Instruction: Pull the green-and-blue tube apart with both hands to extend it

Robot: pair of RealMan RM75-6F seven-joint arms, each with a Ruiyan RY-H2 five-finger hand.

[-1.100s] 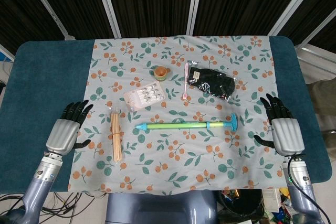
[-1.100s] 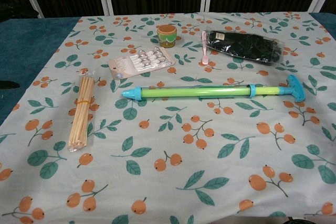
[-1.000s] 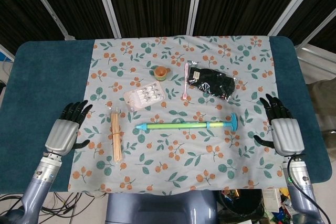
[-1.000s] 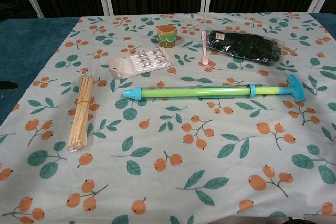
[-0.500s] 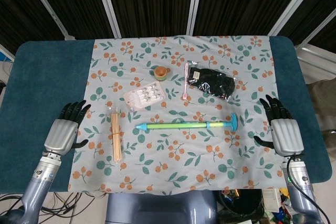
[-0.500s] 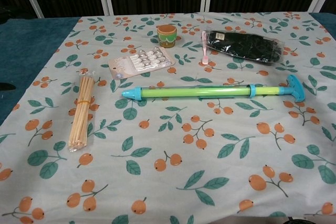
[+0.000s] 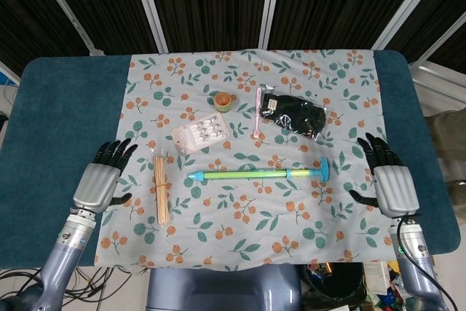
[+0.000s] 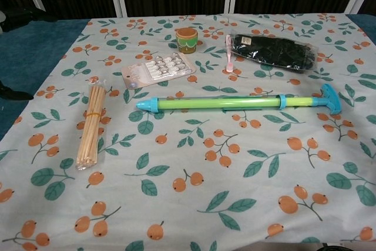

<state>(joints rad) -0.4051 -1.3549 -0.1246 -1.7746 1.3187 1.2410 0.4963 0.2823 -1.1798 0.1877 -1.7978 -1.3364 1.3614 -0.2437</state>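
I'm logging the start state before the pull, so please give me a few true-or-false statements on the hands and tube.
1. The green-and-blue plastic tube lies flat on the floral cloth. True.
2. The left hand grips the tube. False: it holds nothing, apart from the tube.
3. The right hand is open, beside the tube's blue T-handle end. True.
4. The bundle of wooden sticks lies across the tube. False: it lies apart, left of it.

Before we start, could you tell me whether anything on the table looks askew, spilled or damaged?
Nothing stands out. The green-and-blue tube lies flat and whole on the floral cloth, and the left hand and right hand are open, apart from it.
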